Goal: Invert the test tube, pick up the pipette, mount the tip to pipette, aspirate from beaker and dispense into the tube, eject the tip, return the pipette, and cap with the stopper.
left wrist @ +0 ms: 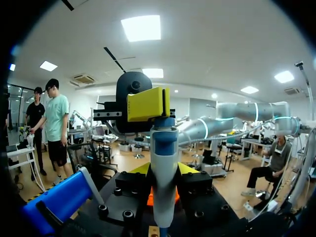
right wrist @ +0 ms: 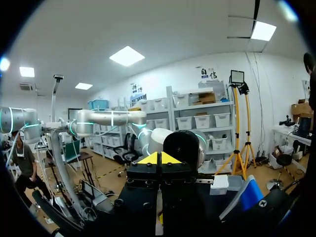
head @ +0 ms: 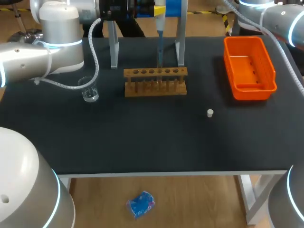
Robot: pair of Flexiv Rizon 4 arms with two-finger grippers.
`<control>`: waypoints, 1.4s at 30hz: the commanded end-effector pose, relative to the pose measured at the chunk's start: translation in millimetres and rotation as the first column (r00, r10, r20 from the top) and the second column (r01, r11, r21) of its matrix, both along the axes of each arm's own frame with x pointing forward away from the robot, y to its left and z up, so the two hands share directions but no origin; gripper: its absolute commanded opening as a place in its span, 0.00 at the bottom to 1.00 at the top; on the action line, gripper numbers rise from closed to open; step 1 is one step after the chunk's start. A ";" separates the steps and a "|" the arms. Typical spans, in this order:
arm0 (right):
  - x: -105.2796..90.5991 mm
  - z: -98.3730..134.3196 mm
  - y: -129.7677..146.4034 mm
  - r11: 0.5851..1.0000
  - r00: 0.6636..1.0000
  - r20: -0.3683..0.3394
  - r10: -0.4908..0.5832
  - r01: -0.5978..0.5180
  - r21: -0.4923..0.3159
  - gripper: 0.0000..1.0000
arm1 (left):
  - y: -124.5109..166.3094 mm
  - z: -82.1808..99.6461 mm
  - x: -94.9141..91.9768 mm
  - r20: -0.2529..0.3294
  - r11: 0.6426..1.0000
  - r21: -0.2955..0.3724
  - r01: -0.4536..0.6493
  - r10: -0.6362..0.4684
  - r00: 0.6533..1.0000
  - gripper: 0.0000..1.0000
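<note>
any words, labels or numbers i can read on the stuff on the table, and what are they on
None can be read.
The pipette, wooden rack, beaker, orange tray and white stopper show no legible print. Any marks on them are too small to tell.

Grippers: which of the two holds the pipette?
The left gripper, shut on the pipette above the wooden rack; the right gripper is shut on nothing.

Rack [head: 155, 81] centre; beaker [head: 90, 90] left, bin [head: 249, 68] right, stopper [head: 210, 113] before.

Orange bin [head: 249, 71] far right, black table [head: 142, 137]
</note>
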State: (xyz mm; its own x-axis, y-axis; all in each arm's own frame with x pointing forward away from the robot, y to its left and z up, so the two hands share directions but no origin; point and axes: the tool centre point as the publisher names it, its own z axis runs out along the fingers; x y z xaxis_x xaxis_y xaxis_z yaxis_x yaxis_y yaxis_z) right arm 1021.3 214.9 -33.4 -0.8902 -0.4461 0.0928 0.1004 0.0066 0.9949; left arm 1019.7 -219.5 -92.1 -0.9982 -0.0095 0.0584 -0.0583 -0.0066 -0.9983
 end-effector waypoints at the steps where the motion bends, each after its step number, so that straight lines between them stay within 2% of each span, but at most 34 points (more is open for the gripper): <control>1: -0.3 -6.4 1.3 1.000 1.000 0.002 0.007 -0.007 -0.002 0.00 | -0.7 7.2 0.7 0.001 1.000 -0.001 -0.005 0.005 1.000 0.00; 11: -0.3 2.4 2.5 1.000 0.999 0.037 0.006 -0.006 -0.002 0.00 | -0.7 7.2 0.7 0.001 1.000 -0.001 -0.005 0.005 1.000 0.00; 21: 7.4 23.2 -1.4 1.000 0.996 0.087 0.003 -0.001 -0.020 0.00 | -0.7 7.2 0.7 0.001 1.000 -0.001 -0.005 0.005 1.000 0.00; 37: 14.2 42.0 -4.7 0.999 0.990 0.142 0.007 -0.001 -0.043 0.00 | -0.7 7.2 0.7 0.001 1.000 -0.001 -0.005 0.005 1.000 0.00; 40: 15.7 45.8 -8.7 0.999 0.987 0.162 -0.006 0.014 -0.045 0.00 | -0.7 7.2 0.7 0.001 1.000 -0.001 -0.005 0.005 1.000 0.00; 42: 17.8 48.1 -14.7 0.997 0.978 0.209 -0.024 0.039 -0.067 0.00 | -0.7 7.2 0.7 0.001 1.000 -0.001 -0.005 0.005 1.000 0.00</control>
State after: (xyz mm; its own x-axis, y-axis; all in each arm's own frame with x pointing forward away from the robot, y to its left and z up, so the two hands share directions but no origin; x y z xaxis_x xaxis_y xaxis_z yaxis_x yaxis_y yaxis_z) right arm 1039.4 208.6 7.8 -0.9043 -0.4241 -0.0495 -0.0760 0.0459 0.9960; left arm 1021.3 -219.6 -86.2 -0.9983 -0.0107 0.0566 -0.0565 -0.0109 -0.9983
